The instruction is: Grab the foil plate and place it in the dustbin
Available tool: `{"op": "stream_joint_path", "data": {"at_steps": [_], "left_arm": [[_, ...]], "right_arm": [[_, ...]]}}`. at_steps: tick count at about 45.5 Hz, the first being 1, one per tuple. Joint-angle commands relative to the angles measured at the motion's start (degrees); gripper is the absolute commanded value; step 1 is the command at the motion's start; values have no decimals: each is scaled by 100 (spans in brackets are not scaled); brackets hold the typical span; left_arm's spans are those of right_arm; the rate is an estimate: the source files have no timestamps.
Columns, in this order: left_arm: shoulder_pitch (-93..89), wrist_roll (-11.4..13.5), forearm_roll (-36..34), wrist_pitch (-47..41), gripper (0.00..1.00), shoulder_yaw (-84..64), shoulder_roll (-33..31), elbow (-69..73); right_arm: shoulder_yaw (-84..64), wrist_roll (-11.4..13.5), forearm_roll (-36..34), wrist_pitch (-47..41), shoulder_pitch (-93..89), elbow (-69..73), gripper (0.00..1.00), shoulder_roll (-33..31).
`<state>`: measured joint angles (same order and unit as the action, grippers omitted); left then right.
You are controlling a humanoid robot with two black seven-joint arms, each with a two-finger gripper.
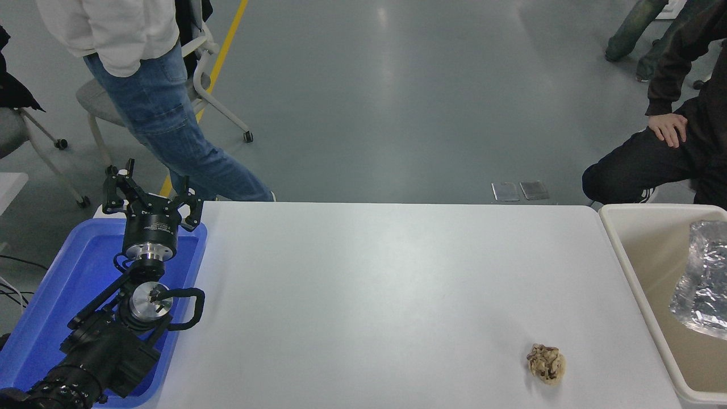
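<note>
One paper ball (pixel 546 363) lies lower right on the table (pixel 363 284); one foil plate (pixel 701 281) sits inside the dustbin (pixel 625 255) at the right edge. One left gripper (pixel 152 199), fingers spread wide and holding nothing, hangs over the blue tray (pixel 68 284) at left

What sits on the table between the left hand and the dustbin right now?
In the head view, mostly bare white table separates the left hand from the dustbin. Only a small brown paper ball lies there, near the dustbin's side.
</note>
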<state>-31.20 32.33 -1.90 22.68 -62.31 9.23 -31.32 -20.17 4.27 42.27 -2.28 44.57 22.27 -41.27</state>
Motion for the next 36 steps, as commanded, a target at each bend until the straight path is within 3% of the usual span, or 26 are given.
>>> {"op": "stream_joint_path", "data": {"at_steps": [1,12,23,36], "left_arm": [[0,2,5,0,99,0,0,3],[-9,-7,-3,0,99,0,0,3],[-9,-7,-3,0,99,9,-9,-6],[-9,-7,-3,0,99,0,-9,-6]], "right_arm": [[75,-49,-26,17,-63,6,100,102],[-65,-49,70,-62,551,944,100,-135],[-1427,-40,97,-466,2721,3010,100,-768],[-3317,-40,-122,-923,5719,5093,100,-488]]}}
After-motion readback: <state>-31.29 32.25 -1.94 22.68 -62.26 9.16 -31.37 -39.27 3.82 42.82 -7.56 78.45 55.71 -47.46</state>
